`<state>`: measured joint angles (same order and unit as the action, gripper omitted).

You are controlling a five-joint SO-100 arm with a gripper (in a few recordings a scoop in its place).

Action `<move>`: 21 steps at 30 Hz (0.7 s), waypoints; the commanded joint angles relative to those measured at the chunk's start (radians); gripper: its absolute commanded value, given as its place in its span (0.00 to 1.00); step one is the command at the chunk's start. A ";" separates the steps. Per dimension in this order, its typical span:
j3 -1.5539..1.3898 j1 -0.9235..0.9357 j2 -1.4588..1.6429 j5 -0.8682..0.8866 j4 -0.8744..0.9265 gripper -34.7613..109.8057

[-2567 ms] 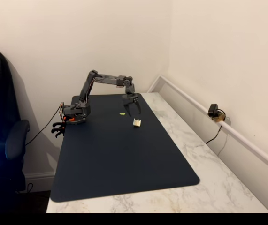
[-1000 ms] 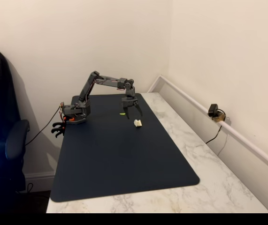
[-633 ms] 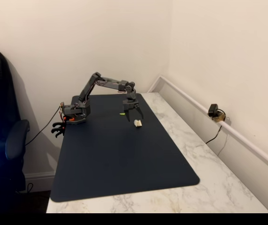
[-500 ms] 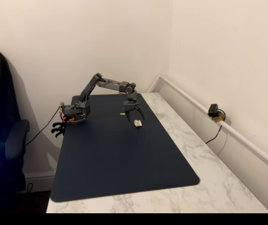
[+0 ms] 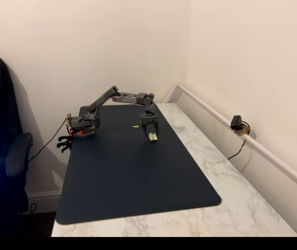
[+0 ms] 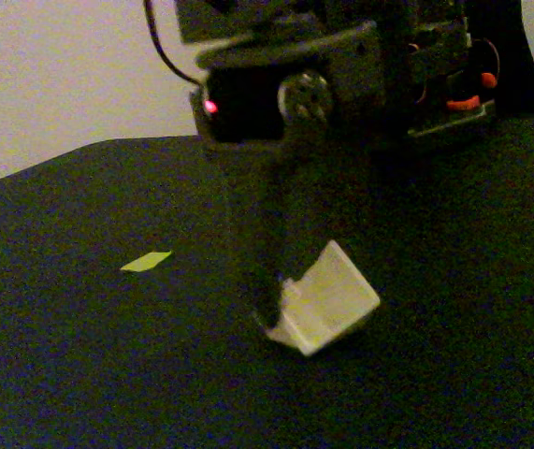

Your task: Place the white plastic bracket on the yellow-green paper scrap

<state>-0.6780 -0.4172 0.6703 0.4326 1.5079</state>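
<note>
Clearly the bracket [image 6: 327, 301] at frame centre looks light, stiff and slick, and the gripper [image 6: 276, 299] is at its left edge, though whether it grips is unclear.

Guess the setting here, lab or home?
Probably a home desk corner: a marble-look table with a dark mat, plain walls, an office chair beside it. The gripper sits at the white plastic bracket.

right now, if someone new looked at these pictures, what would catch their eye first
Probably the grey arm stretched over the dark mat, its gripper down at the white plastic bracket near the mat's right edge in a fixed view. Next, the yellow-green paper scrap, a bright sliver lying flat on the mat, apart from the bracket. Whether the gripper grips the bracket is unclear.
</note>
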 commanded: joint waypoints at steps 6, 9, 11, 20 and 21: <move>0.100 0.012 0.015 0.009 0.064 0.24; 0.103 0.014 0.014 0.006 0.077 0.24; 0.118 0.015 0.026 0.002 0.101 0.24; -0.225 0.041 0.417 -0.009 0.003 0.24; -0.337 0.051 0.499 -0.005 -0.052 0.24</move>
<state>-0.7670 -0.3896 0.8652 0.4234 1.5677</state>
